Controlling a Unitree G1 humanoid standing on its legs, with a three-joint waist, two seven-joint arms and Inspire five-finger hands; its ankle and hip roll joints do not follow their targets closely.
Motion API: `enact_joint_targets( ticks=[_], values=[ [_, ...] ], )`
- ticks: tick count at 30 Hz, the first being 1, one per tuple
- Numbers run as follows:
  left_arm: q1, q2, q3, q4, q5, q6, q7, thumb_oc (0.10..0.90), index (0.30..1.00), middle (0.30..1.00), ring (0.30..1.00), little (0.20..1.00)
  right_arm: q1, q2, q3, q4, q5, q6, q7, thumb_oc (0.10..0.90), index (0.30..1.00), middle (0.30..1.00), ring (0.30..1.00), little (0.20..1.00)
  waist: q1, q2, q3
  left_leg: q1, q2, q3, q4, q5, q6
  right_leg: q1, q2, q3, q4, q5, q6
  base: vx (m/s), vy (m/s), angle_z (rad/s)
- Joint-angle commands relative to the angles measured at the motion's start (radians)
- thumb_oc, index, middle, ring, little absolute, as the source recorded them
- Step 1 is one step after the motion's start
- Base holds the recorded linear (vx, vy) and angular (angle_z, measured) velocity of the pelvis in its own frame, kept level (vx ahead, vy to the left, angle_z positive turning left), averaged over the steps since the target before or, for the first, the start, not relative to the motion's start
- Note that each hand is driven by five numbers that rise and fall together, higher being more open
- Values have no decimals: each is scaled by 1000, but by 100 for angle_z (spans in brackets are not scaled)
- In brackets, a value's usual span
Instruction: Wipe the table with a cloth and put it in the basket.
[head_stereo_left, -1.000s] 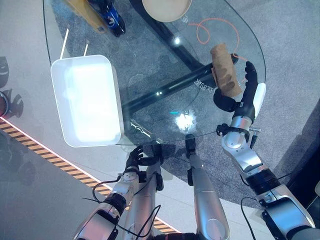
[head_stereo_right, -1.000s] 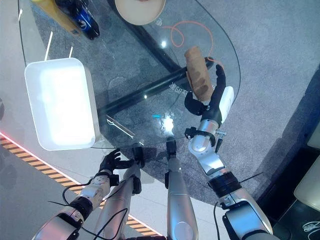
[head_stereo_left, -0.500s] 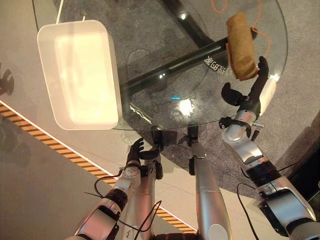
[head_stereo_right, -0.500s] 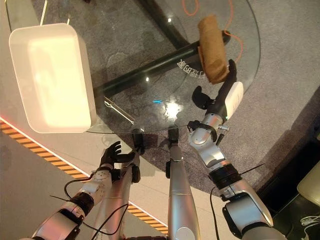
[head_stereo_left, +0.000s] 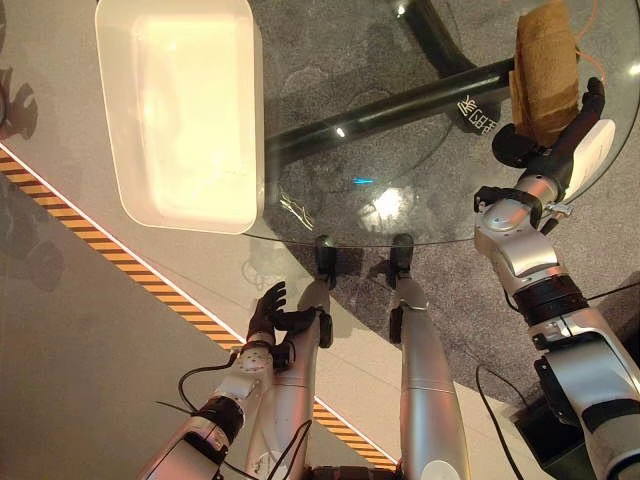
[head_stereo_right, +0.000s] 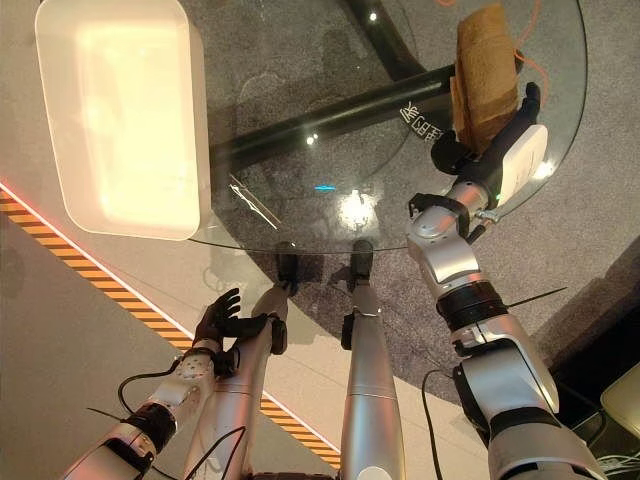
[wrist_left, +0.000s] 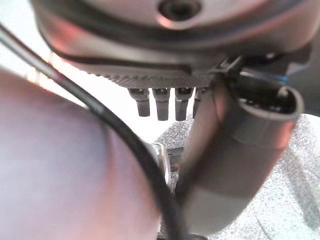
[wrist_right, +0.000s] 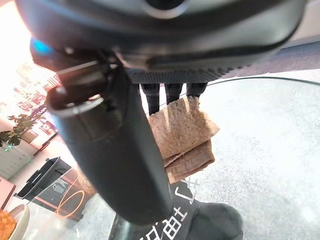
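Left eye view: round clear glass table (head_stereo_left: 440, 215) w/ dark tube frame underneath, seen from above. White rectangular plastic basket (head_stereo_left: 182, 110) sits at the table's left edge, part of it hanging over the rim. Folded brown cloth (head_stereo_left: 545, 70) lies flat on the glass near the table's right edge, long side running front to back. Right hand (head_stereo_left: 560, 150) is at the right edge, just behind the cloth's near end; fingers straight, pointing up along the cloth's right side, back of hand w/ white cover out to the side, dark thumb at the cloth's near-left corner. Looks like touching the cloth's near end, not curled round it, so hand is loose/flat, no grasp.

Right wrist view: straight fingers (wrist_right: 170, 90) reach over the glass, folded layers of the cloth visible just past them, thumb thick in the foreground; nothing pinched.

Left hand (head_stereo_left: 268, 318) hangs low, below the table's front edge and off the glass, well apart from basket and cloth; fingers spread and relaxed, holding nothing. Left wrist view: its fingertips (wrist_left: 161, 102) straight in a row, nothing between them.

Orange cable loop (head_stereo_right: 520, 30) on the floor under the glass, past the cloth. Black-yellow striped tape (head_stereo_left: 120, 270) runs diagonally across the floor, left of the table.
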Motion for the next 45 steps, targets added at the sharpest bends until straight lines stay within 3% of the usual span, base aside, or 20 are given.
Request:
enact_joint_targets(
  ticks=[1,7,14,15,16,27,38,45],
  values=[
    [127,12,-35,-45,-31,-4,-5,800,900,900,900,900,-116,-114,14,-22,23,-25,-68,800,900,900,900,900,3,69,-23,-41,-49,-86,121,-118,-6,-19,45,-39,8,-22,3,14,5,4],
    [132,20,-48,-64,-50,-17,-7,800,900,900,900,900,-145,-123,10,67,115,-40,-57,800,900,900,900,900,8,81,-23,-64,-47,-86,128,-118,-5,-44,44,-39,18,-22,1,0,0,0],
    [139,35,-61,-89,-72,-18,-8,800,900,900,900,900,-181,-150,37,117,176,-9,43,800,900,900,900,900,10,93,-23,-87,-47,-84,135,-115,-10,-70,43,-36,28,-22,0,0,0,0],
    [140,35,-60,-89,-73,-19,-11,800,900,900,900,900,-187,-151,44,122,185,-7,52,127,324,324,324,227,11,95,-23,-88,-47,-84,134,-114,-10,-71,44,-36,28,-21,0,0,0,0],
    [141,34,-60,-90,-72,-19,-12,800,900,900,900,900,-190,-152,46,124,190,-7,54,100,300,300,300,200,12,95,-23,-89,-47,-84,134,-113,-11,-72,44,-36,29,-22,0,0,0,0],
    [158,41,-60,-107,-79,-32,-19,800,900,900,900,900,-177,-162,63,93,195,37,141,100,300,300,300,200,14,94,-23,-101,-46,-79,139,-112,-15,-82,45,-39,35,-24,-1,1,3,0],
    [178,36,-49,-124,-66,-28,-18,800,900,900,900,900,-161,-156,63,-49,46,72,173,100,300,300,300,200,15,86,-23,-96,-53,-82,142,-117,-11,-78,46,-37,38,-23,7,6,13,0],
    [183,31,-29,-137,-51,-23,-21,800,900,900,900,900,-138,-132,93,-190,-95,126,291,100,300,300,300,200,15,83,-23,-107,-57,-82,145,-118,-7,-91,45,-32,42,-20,10,5,9,0]
  ],
)
